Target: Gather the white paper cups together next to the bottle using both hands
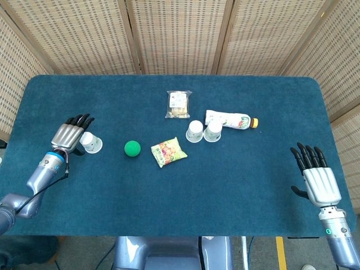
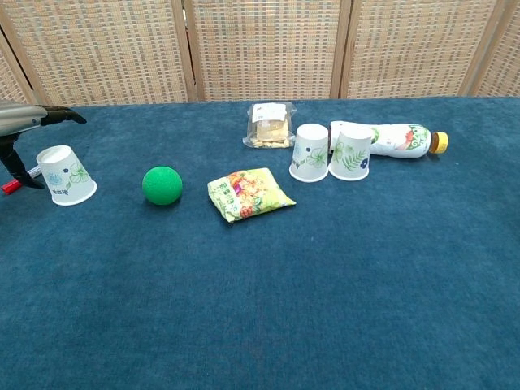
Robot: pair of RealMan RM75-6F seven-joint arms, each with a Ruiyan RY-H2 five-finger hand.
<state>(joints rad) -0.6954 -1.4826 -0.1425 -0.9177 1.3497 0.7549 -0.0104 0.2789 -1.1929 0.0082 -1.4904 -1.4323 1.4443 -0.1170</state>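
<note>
Two upside-down white paper cups (image 1: 194, 131) (image 1: 213, 131) stand side by side against a bottle (image 1: 229, 119) lying on its side; the chest view shows the same cups (image 2: 309, 153) (image 2: 350, 152) and bottle (image 2: 398, 139). A third inverted cup (image 1: 90, 142) (image 2: 65, 175) stands alone at the left. My left hand (image 1: 71, 134) hovers over that cup's left side, fingers spread, holding nothing; in the chest view its fingers (image 2: 61, 115) reach above the cup. At the near right edge my right hand (image 1: 318, 179) hovers open, far from everything.
A green ball (image 1: 132, 148) and a snack packet (image 1: 168, 152) lie between the lone cup and the pair. A clear bag of biscuits (image 1: 179, 104) sits behind the pair. A red marker tip (image 2: 10, 186) shows left of the lone cup.
</note>
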